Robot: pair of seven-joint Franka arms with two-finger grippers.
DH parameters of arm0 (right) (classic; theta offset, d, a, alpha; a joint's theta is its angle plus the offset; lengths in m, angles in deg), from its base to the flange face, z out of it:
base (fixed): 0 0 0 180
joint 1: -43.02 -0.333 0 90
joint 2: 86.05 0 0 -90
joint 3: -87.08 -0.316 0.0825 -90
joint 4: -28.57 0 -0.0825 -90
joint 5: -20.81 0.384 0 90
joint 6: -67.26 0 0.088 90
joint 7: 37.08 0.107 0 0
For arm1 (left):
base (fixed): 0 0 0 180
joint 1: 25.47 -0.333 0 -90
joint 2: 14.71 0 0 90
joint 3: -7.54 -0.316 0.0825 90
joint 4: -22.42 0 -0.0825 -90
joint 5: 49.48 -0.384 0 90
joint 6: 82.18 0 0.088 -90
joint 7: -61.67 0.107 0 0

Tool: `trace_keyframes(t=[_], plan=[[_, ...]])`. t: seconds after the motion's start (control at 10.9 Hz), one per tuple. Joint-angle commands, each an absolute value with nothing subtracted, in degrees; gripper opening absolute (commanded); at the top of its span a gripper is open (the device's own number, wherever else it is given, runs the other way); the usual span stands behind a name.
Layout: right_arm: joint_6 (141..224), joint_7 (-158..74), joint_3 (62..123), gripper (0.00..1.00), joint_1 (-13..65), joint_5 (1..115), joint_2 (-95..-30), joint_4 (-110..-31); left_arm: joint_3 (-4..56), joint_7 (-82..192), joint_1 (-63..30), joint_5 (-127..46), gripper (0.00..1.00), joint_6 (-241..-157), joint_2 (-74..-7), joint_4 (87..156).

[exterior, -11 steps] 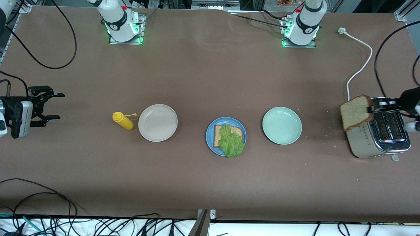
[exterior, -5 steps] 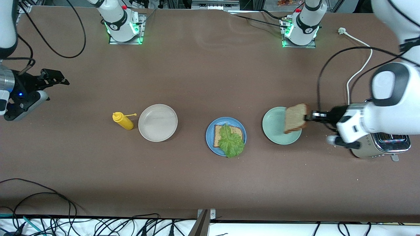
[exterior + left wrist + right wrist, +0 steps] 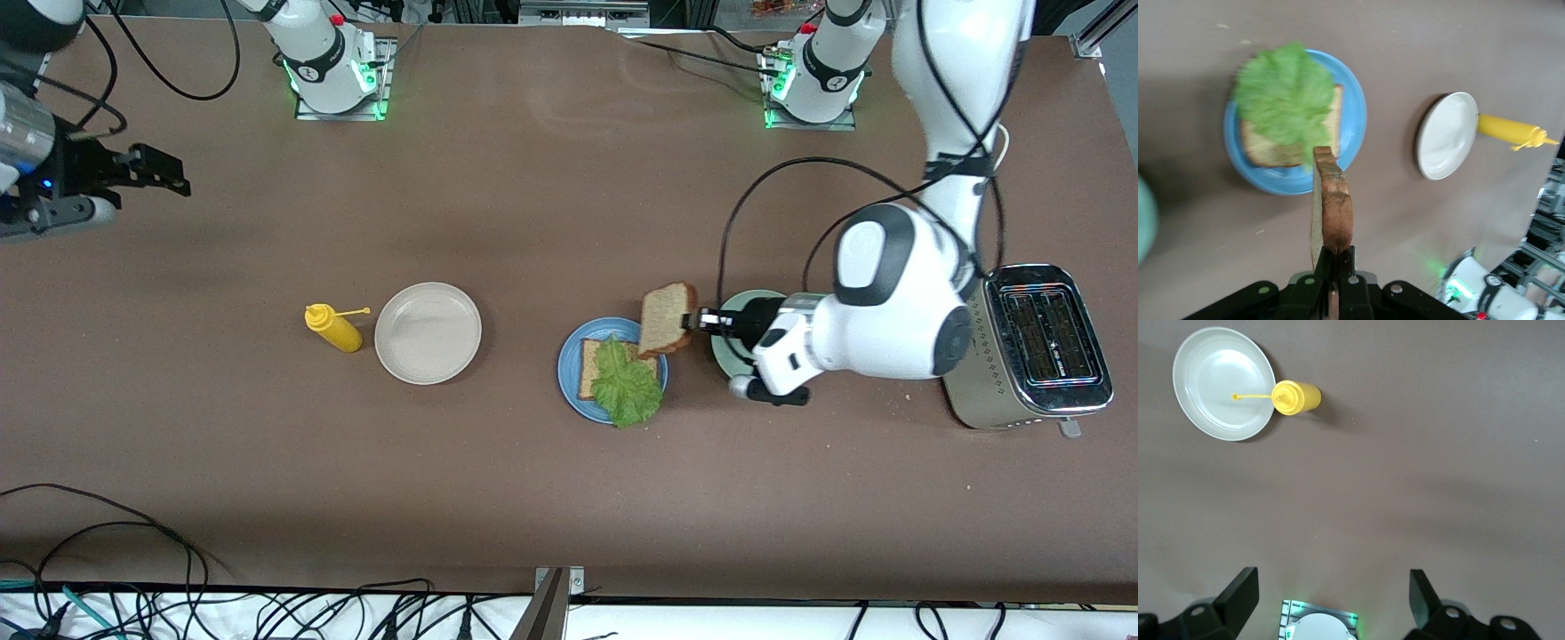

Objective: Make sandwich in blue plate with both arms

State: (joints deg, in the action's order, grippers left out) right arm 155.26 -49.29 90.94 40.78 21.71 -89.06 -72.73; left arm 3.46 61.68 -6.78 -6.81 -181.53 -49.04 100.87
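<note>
**Top slice at the plate's edge**

Your left claw (image 3: 696, 320) grips the bread slice (image 3: 665, 318) on edge, over the blue plate (image 3: 569, 360)'s rim toward the left arm's end. The lettuce (image 3: 627, 382) and lower slice (image 3: 594, 362) lie just past it. Your right claw (image 3: 1333, 593) waits, spread open and empty, over the counter (image 3: 533, 222).

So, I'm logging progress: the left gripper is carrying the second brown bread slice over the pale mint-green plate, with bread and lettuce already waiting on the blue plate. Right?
Not quite. The left gripper, shut on the brown bread slice, holds it over the rim of the round blue plate, not the mint-green plate. The front view shows this. The lower slice and ruffled green lettuce leaf do lie there.
</note>
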Motion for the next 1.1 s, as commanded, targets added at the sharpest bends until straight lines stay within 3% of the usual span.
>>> trace_keyframes(t=[0.0,0.46,0.73,0.83,0.92,1.01], plan=[[148.22,-47.01,90.15,1.0,42.14,20.63,-90.18,-66.19,2.53,61.14,-3.25,1.92,0.0,-188.94,-53.45,100.03],[148.03,-45.69,91.12,1.0,41.96,18.52,-87.91,-62.84,2.53,61.49,0.45,2.46,0.0,-199.5,-58.2,99.77],[148.03,-45.52,91.21,1.0,42.22,18.61,-87.37,-62.4,2.53,62.02,0.37,3.17,0.0,-200.75,-59.35,99.85],[148.03,-45.52,91.38,1.0,42.49,18.52,-87.37,-61.96,2.45,62.11,0.19,3.08,0.05,-200.75,-59.53,100.03],[148.03,-45.08,91.56,1.0,42.49,18.52,-87.37,-61.96,2.19,62.2,-0.33,2.73,0.25,-200.75,-59.97,100.38],[147.94,-44.99,91.47,1.0,42.32,18.52,-87.46,-61.87,2.18,63.16,-1.03,3.08,0.76,-200.84,-60.14,100.73]])
